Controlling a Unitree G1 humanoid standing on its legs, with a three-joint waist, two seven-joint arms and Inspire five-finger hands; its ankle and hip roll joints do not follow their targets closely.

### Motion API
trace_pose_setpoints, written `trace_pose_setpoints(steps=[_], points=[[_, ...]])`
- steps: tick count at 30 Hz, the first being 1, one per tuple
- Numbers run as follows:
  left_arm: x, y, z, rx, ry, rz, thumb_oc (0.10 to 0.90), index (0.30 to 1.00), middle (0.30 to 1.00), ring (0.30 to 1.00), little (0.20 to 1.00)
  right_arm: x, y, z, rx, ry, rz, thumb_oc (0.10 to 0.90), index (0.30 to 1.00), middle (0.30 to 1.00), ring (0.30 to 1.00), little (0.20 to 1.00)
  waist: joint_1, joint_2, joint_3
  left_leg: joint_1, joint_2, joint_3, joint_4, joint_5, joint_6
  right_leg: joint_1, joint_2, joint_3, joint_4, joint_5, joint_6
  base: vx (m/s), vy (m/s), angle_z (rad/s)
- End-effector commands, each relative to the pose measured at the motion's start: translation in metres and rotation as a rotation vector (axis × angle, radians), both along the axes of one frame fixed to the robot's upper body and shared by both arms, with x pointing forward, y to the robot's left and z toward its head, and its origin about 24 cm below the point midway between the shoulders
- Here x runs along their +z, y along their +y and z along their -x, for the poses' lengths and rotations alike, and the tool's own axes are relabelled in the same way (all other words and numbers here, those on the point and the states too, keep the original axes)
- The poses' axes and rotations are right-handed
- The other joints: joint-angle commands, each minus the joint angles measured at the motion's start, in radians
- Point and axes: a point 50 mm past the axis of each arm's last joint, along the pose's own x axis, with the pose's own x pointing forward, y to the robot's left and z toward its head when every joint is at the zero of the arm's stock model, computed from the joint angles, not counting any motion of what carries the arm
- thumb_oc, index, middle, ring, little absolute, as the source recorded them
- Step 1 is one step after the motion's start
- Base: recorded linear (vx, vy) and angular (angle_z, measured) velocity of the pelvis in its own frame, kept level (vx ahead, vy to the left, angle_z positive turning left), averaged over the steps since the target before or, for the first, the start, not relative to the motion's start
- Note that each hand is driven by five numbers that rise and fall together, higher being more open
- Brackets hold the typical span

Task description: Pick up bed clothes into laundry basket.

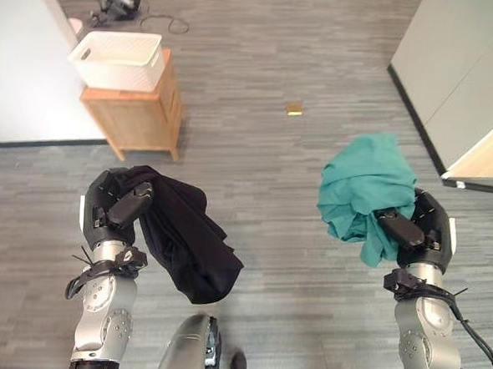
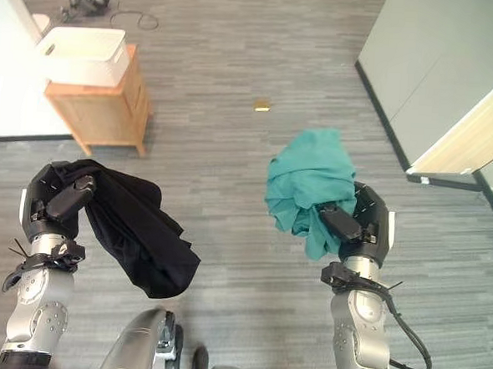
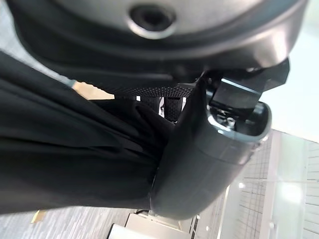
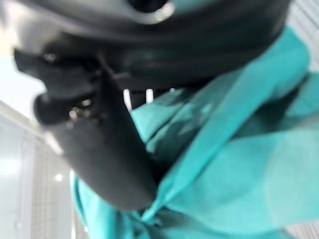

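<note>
My left hand (image 1: 111,205) squeezes the black cloth (image 1: 184,239). My right hand (image 1: 415,228) squeezes the green cloth (image 1: 363,187). Both are picked up. The white basket (image 1: 118,60) sits far ahead on the wooden stand (image 1: 138,115), so I think carrying and dropping are left.

Grey wood-plank floor (image 1: 261,85) runs across the room. A wooden cabinet (image 1: 138,115) stands at far left against a white wall (image 1: 19,62). At right stands a pale grey wall (image 1: 463,64) with dark skirting. A small tan piece (image 1: 295,110) lies on the floor.
</note>
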Motion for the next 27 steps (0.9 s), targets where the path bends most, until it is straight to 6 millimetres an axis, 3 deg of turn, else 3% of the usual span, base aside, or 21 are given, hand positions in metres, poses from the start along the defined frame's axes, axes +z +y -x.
trace_pose_setpoints(steps=[1, 2, 3, 4, 5, 6, 7, 9, 11, 13, 14, 15, 16, 17, 19, 21, 22, 23, 24, 25, 27], points=[[0.079, 0.013, 0.002, 0.059, -0.390, -0.121, 0.400, 0.300, 0.300, 0.300, 0.300, 0.065, -0.009, 0.005, -0.012, -0.303, 0.149, 0.400, 0.300, 0.300, 0.300, 0.300, 0.010, 0.045, -0.098, 0.258, 0.088, 0.071, -0.441, 0.164, -0.079, 0.078, -0.115, -0.008, 0.035, -0.015, 0.002, 0.52, -0.023, -0.08], [0.080, 0.018, 0.005, 0.084, -0.386, -0.134, 0.400, 0.300, 0.300, 0.300, 0.300, 0.064, -0.010, 0.005, -0.013, -0.293, 0.156, 0.400, 0.300, 0.300, 0.300, 0.300, 0.010, 0.046, -0.116, 0.299, 0.068, 0.075, -0.444, 0.166, -0.062, 0.099, -0.125, -0.019, 0.075, -0.013, 0.020, 0.76, -0.045, 0.02], [0.080, 0.021, 0.006, 0.111, -0.383, -0.146, 0.400, 0.300, 0.300, 0.300, 0.300, 0.062, -0.008, 0.006, -0.011, -0.281, 0.174, 0.400, 0.300, 0.300, 0.300, 0.300, 0.019, 0.041, -0.125, 0.315, 0.041, 0.074, -0.441, 0.179, -0.043, 0.100, -0.145, -0.029, 0.165, 0.041, 0.046, 0.72, -0.028, 0.09], [0.079, 0.023, 0.008, 0.124, -0.373, -0.161, 0.400, 0.300, 0.300, 0.300, 0.300, 0.060, -0.007, 0.004, -0.012, -0.266, 0.184, 0.400, 0.300, 0.300, 0.300, 0.300, 0.030, 0.031, -0.133, 0.327, 0.013, 0.052, -0.418, 0.150, -0.012, 0.073, -0.166, -0.033, 0.279, 0.110, 0.085, 0.64, 0.000, 0.09], [0.077, 0.025, 0.008, 0.138, -0.357, -0.164, 0.400, 0.300, 0.300, 0.300, 0.300, 0.057, -0.007, 0.006, -0.014, -0.254, 0.190, 0.400, 0.300, 0.300, 0.300, 0.300, 0.030, 0.019, -0.137, 0.340, -0.008, 0.048, -0.393, 0.129, 0.009, 0.037, -0.183, -0.029, 0.463, 0.285, 0.150, 0.59, 0.038, 0.18], [0.083, 0.026, 0.009, 0.156, -0.370, -0.177, 0.400, 0.300, 0.300, 0.300, 0.300, 0.055, -0.007, 0.005, -0.019, -0.248, 0.182, 0.400, 0.300, 0.300, 0.300, 0.300, 0.034, 0.029, -0.134, 0.364, -0.005, 0.041, -0.375, 0.091, 0.031, -0.030, -0.196, -0.020, 0.618, 0.385, 0.181, 0.60, 0.029, 0.08], [0.087, 0.025, 0.011, 0.156, -0.395, -0.187, 0.400, 0.300, 0.300, 0.300, 0.300, 0.052, -0.007, 0.005, -0.021, -0.244, 0.158, 0.400, 0.300, 0.300, 0.300, 0.300, 0.018, 0.042, -0.118, 0.411, 0.004, 0.024, -0.380, 0.065, 0.040, -0.106, -0.185, -0.017, 0.723, 0.381, 0.180, 0.56, -0.012, 0.08], [0.088, 0.027, 0.012, 0.166, -0.390, -0.215, 0.400, 0.300, 0.300, 0.300, 0.300, 0.046, -0.007, 0.003, -0.022, -0.229, 0.138, 0.400, 0.300, 0.300, 0.300, 0.300, -0.019, 0.066, -0.090, 0.491, 0.014, -0.016, -0.403, 0.033, 0.052, -0.259, -0.151, 0.004, 0.849, 0.302, 0.155, 0.52, -0.071, 1.22], [0.089, 0.028, 0.009, 0.155, -0.391, -0.220, 0.400, 0.300, 0.300, 0.300, 0.300, 0.045, -0.008, 0.007, -0.018, -0.224, 0.127, 0.400, 0.300, 0.300, 0.300, 0.300, -0.064, 0.084, -0.074, 0.553, 0.021, -0.067, -0.423, 0.024, 0.040, -0.384, -0.175, 0.005, 0.806, 0.225, 0.109, 0.50, -0.154, 1.13], [0.093, 0.024, 0.008, 0.122, -0.406, -0.229, 0.400, 0.300, 0.300, 0.300, 0.300, 0.043, -0.015, 0.011, -0.038, -0.216, 0.125, 0.400, 0.300, 0.300, 0.300, 0.300, -0.097, 0.077, -0.069, 0.588, 0.014, -0.136, -0.417, -0.006, 0.007, -0.420, -0.212, 0.043, 0.524, 0.174, 0.076, 0.53, -0.306, 1.08], [0.091, 0.024, 0.008, 0.111, -0.400, -0.220, 0.400, 0.300, 0.300, 0.300, 0.300, 0.041, -0.019, 0.014, -0.055, -0.207, 0.123, 0.400, 0.300, 0.300, 0.300, 0.300, -0.111, 0.067, -0.074, 0.598, 0.014, -0.168, -0.411, -0.025, -0.010, -0.406, -0.221, 0.083, 0.395, 0.169, 0.077, 0.49, -0.357, 1.61], [0.091, 0.023, 0.007, 0.107, -0.400, -0.216, 0.400, 0.300, 0.300, 0.300, 0.300, 0.041, -0.023, 0.017, -0.073, -0.206, 0.116, 0.400, 0.300, 0.300, 0.300, 0.300, -0.132, 0.053, -0.074, 0.600, 0.016, -0.202, -0.403, -0.036, -0.025, -0.381, -0.201, 0.167, 0.264, 0.162, 0.087, 0.52, -0.495, 1.74], [0.094, 0.019, -0.001, 0.088, -0.409, -0.204, 0.400, 0.300, 0.300, 0.300, 0.300, 0.047, -0.029, 0.020, -0.113, -0.239, 0.114, 0.400, 0.300, 0.300, 0.300, 0.300, -0.148, 0.033, -0.079, 0.598, 0.028, -0.277, -0.383, -0.079, -0.044, -0.350, -0.186, 0.331, 0.128, 0.160, 0.117, 0.37, -0.533, 1.81], [0.095, 0.014, -0.005, 0.066, -0.412, -0.203, 0.400, 0.300, 0.300, 0.300, 0.300, 0.052, -0.029, 0.019, -0.115, -0.258, 0.124, 0.400, 0.300, 0.300, 0.300, 0.300, -0.140, 0.019, -0.087, 0.576, 0.031, -0.315, -0.354, -0.079, -0.049, -0.326, -0.184, 0.337, 0.156, 0.153, 0.107, 0.35, -0.546, 2.19], [0.087, 0.015, -0.003, 0.065, -0.381, -0.210, 0.400, 0.300, 0.300, 0.300, 0.300, 0.051, -0.030, 0.020, -0.111, -0.254, 0.125, 0.400, 0.300, 0.300, 0.300, 0.300, -0.127, 0.000, -0.083, 0.578, 0.052, -0.326, -0.315, -0.072, -0.067, -0.318, -0.187, 0.306, 0.141, 0.205, 0.102, 0.18, -0.415, 1.74], [0.082, 0.015, -0.004, 0.045, -0.368, -0.195, 0.400, 0.300, 0.300, 0.300, 0.300, 0.050, -0.035, 0.023, -0.121, -0.247, 0.126, 0.400, 0.300, 0.300, 0.300, 0.300, -0.125, -0.002, -0.080, 0.554, 0.059, -0.349, -0.278, -0.057, -0.074, -0.303, -0.175, 0.300, 0.130, 0.193, 0.090, 0.06, -0.299, 0.79], [0.076, 0.010, -0.007, 0.022, -0.359, -0.148, 0.400, 0.300, 0.300, 0.300, 0.300, 0.056, -0.043, 0.026, -0.144, -0.269, 0.140, 0.400, 0.300, 0.300, 0.300, 0.300, -0.132, -0.014, -0.073, 0.521, 0.074, -0.315, -0.228, -0.046, -0.076, -0.248, -0.181, 0.248, 0.080, 0.183, 0.071, 0.02, -0.217, 0.56], [0.076, 0.010, -0.007, 0.022, -0.359, -0.148, 0.400, 0.300, 0.300, 0.300, 0.300, 0.057, -0.043, 0.025, -0.144, -0.270, 0.140, 0.400, 0.300, 0.300, 0.300, 0.300, -0.135, -0.014, -0.073, 0.519, 0.073, -0.318, -0.226, -0.046, -0.076, -0.247, -0.182, 0.245, 0.078, 0.184, 0.071, 0.02, -0.315, 1.08], [0.075, 0.005, -0.012, 0.005, -0.352, -0.123, 0.400, 0.300, 0.300, 0.300, 0.300, 0.061, -0.046, 0.027, -0.151, -0.285, 0.146, 0.400, 0.300, 0.300, 0.300, 0.300, -0.153, -0.018, -0.069, 0.512, 0.102, -0.221, -0.220, -0.044, -0.065, -0.221, -0.189, 0.205, 0.065, 0.179, 0.063, -0.05, -0.271, 0.97], [0.075, -0.001, -0.017, -0.026, -0.349, -0.111, 0.400, 0.300, 0.300, 0.300, 0.300, 0.065, -0.047, 0.030, -0.160, -0.305, 0.153, 0.400, 0.300, 0.300, 0.300, 0.300, -0.177, -0.022, -0.068, 0.502, 0.122, -0.022, -0.175, -0.064, -0.063, -0.196, -0.197, 0.133, 0.049, 0.168, 0.051, -0.09, -0.317, 1.33], [0.076, -0.004, -0.018, -0.049, -0.359, -0.116, 0.400, 0.300, 0.300, 0.300, 0.300, 0.063, -0.047, 0.038, -0.171, -0.295, 0.165, 0.400, 0.300, 0.300, 0.300, 0.300, -0.193, -0.012, -0.074, 0.508, 0.125, 0.101, -0.167, -0.089, -0.064, -0.175, -0.192, 0.066, 0.017, 0.156, 0.032, -0.09, -0.208, 2.26]])
